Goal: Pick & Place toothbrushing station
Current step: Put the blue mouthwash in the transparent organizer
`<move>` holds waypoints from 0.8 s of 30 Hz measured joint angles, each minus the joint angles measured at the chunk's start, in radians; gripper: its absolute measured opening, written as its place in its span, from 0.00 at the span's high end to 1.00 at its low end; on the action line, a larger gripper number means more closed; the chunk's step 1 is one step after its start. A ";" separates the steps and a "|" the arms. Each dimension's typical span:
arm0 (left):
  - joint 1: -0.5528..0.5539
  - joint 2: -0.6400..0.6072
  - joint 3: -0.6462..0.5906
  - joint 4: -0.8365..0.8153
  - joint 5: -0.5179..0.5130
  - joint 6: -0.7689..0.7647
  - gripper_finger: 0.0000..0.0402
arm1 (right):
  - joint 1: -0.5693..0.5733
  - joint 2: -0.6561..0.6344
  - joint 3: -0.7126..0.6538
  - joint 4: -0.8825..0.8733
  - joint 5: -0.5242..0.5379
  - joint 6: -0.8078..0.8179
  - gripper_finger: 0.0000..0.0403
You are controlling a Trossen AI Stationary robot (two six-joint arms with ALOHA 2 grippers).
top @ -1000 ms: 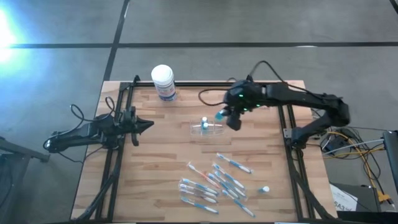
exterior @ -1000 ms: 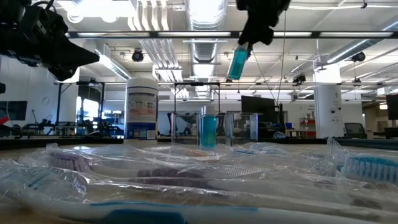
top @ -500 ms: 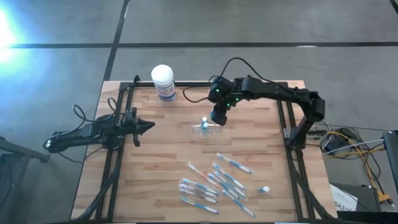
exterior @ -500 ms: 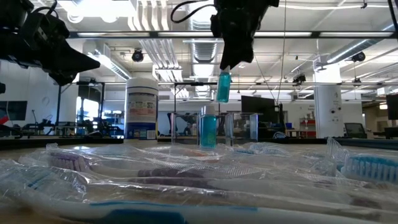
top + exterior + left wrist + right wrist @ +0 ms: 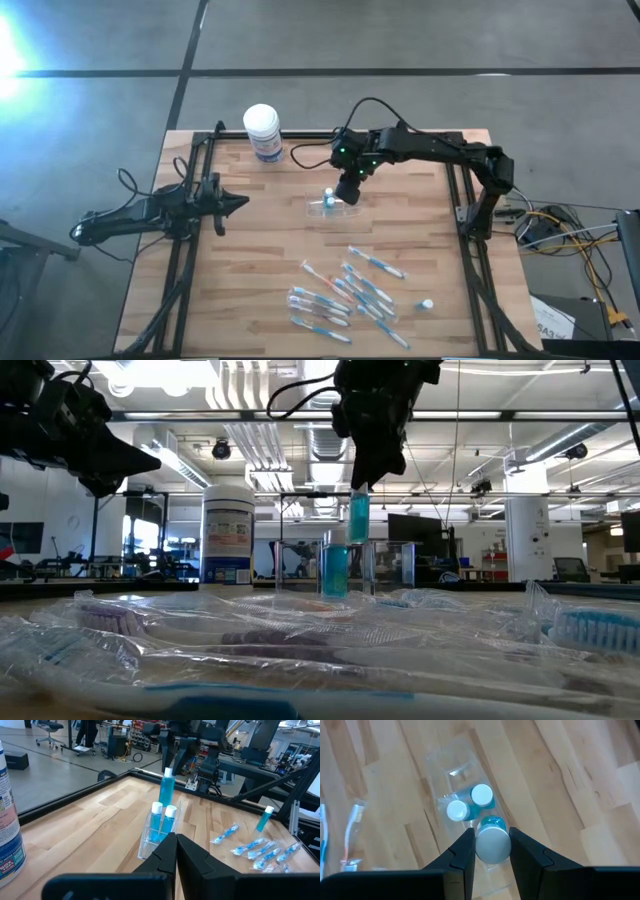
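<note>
The left claw (image 5: 238, 202) hangs at the left side of the wooden surface (image 5: 260, 260), its two dark fingers (image 5: 170, 851) pressed together on nothing, well apart from the task's things; at the far left corner stands a white-lidded tub (image 5: 262, 132) with a blue label; near the middle of the surface lies a clear plastic holder (image 5: 333, 208), and in it two small blue tubes with white caps (image 5: 163, 822) stand upright side by side; directly above the holder the right claw (image 5: 346, 191) grips a third blue tube (image 5: 358, 518) by its top, holding it upright with its lower end just above the two already in place, and whether it touches the holder cannot be told; the right arm reaches in from the right edge across the far part of the surface; on the near side, right of centre, a loose cluster of wrapped blue-and-white toothbrushes (image 5: 345, 295) lies flat; just right of them, near the right rail, a single small white-capped blue tube (image 5: 426, 304) stands alone.
</note>
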 joint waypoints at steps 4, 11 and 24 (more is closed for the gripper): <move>0.000 0.000 0.000 0.006 0.000 -0.005 0.97 | 0.000 0.021 0.000 0.009 0.002 0.009 0.78; 0.000 0.000 0.000 0.006 0.000 -0.010 0.97 | 0.003 0.043 0.000 0.027 0.030 0.031 0.77; 0.000 0.000 0.000 0.006 0.000 -0.015 0.97 | 0.023 0.089 -0.001 0.056 0.094 0.050 0.77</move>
